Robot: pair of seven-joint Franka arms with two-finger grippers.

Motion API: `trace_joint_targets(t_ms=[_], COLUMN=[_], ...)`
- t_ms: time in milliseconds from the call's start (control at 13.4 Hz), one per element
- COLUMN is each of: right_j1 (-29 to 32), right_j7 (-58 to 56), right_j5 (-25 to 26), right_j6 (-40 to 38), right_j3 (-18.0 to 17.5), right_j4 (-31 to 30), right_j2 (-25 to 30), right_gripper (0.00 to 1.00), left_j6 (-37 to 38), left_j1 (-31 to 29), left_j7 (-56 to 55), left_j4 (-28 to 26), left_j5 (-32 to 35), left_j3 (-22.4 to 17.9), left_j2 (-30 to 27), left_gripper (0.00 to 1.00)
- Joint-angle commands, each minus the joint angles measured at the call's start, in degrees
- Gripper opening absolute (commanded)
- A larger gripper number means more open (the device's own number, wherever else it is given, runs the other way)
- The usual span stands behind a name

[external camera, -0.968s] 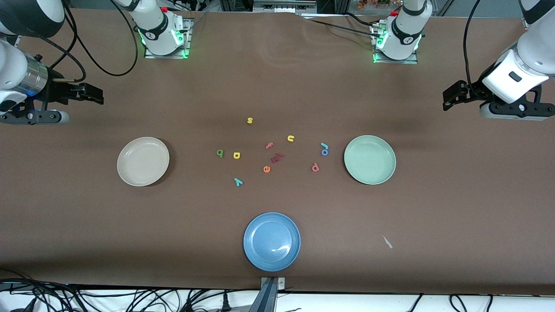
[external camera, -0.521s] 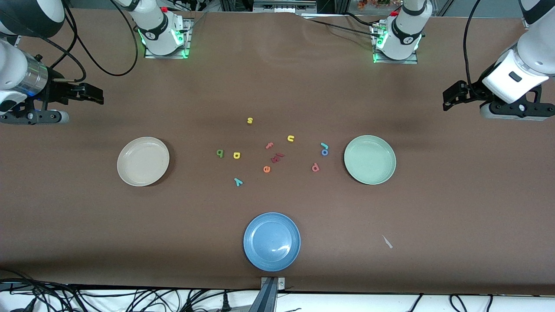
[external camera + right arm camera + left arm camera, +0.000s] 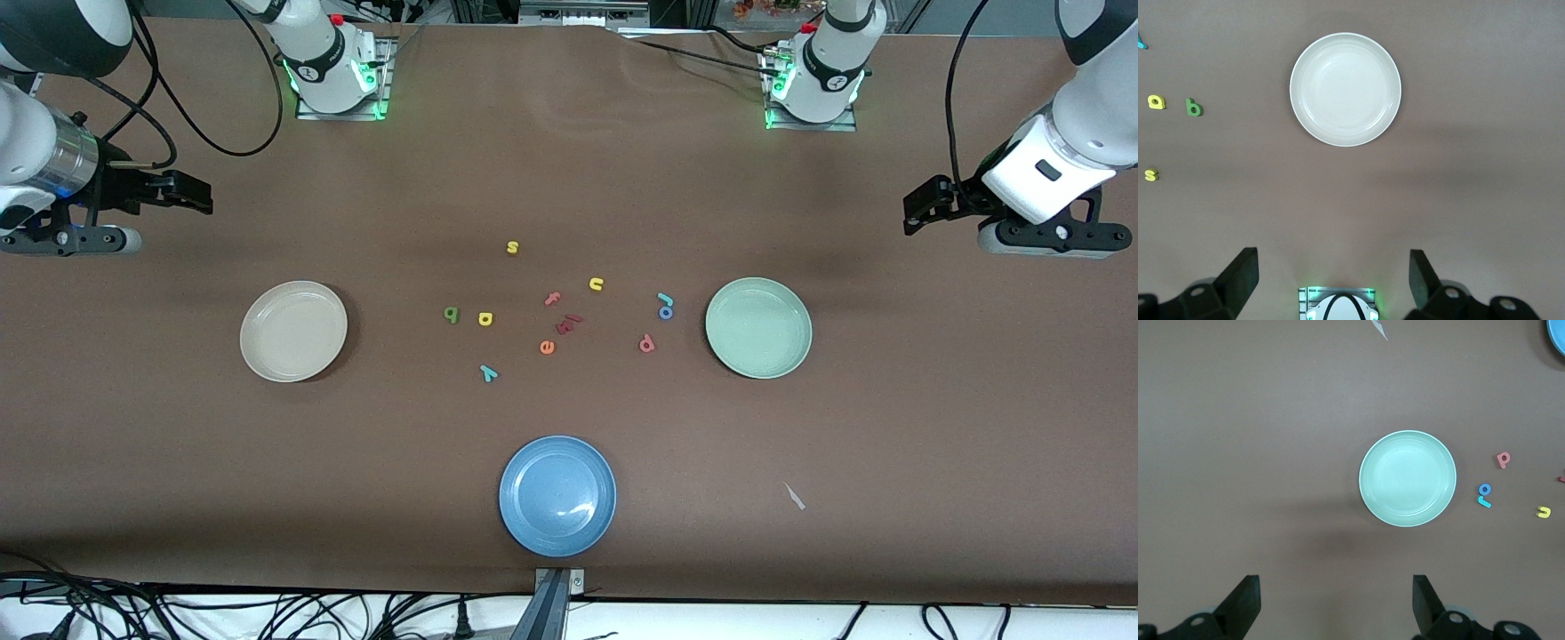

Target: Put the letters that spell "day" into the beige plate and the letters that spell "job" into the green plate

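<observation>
The beige plate (image 3: pixel 293 331) (image 3: pixel 1345 89) lies toward the right arm's end and the green plate (image 3: pixel 758 327) (image 3: pixel 1407 478) toward the left arm's end; both hold nothing. Between them on the table lie the green b (image 3: pixel 452 314), yellow a (image 3: pixel 485 318) and teal y (image 3: pixel 488 373). Closer to the green plate are the teal j (image 3: pixel 665 299), blue o (image 3: pixel 666 312) and salmon d (image 3: pixel 646 343). My left gripper (image 3: pixel 917 206) (image 3: pixel 1336 583) hangs open above the table's end past the green plate. My right gripper (image 3: pixel 197 194) (image 3: pixel 1333 257) waits open past the beige plate.
A blue plate (image 3: pixel 557 495) sits near the front edge. Other letters lie among the task's own: a yellow s (image 3: pixel 512 247), a yellow u (image 3: pixel 596 284), a salmon f (image 3: pixel 552 299), an orange e (image 3: pixel 547 347) and dark red pieces (image 3: pixel 569 323). A white scrap (image 3: pixel 794 496) lies nearer the camera than the green plate.
My left gripper has shifted slightly toward the table's middle and the front edge. The right arm, the letters and the plates have not moved.
</observation>
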State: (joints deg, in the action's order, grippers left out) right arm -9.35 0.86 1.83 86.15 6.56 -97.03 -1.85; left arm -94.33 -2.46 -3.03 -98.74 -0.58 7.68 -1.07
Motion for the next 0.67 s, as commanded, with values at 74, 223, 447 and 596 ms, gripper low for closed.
trace_joint_targets(t_ms=[74, 223, 447, 596], right_j1=[0.03, 0.03, 0.03, 0.03], right_j7=[-0.77, -0.77, -0.77, -0.77], right_j5=[-0.69, -0.69, -0.69, -0.69], right_j6=[-1.07, -1.07, -1.07, -1.07], right_j3=[0.03, 0.03, 0.03, 0.03], right_j4=[0.62, 0.62, 0.62, 0.62], right_j2=[0.36, 0.27, 0.27, 0.27], right_gripper=[1.0, 1.0, 1.0, 1.0], left_j6=[0.64, 0.64, 0.9, 1.87], left_j1=[0.09, 0.18, 0.09, 0.27], left_j7=[0.57, 0.57, 0.66, 0.66], left_j4=[1.62, 1.62, 1.62, 1.7], left_j5=[-0.74, -0.74, -1.01, -0.74], left_j3=[0.05, 0.14, 0.4, 1.02], left_j2=[1.07, 1.07, 1.15, 2.73], left_gripper=[1.0, 1.0, 1.0, 1.0])
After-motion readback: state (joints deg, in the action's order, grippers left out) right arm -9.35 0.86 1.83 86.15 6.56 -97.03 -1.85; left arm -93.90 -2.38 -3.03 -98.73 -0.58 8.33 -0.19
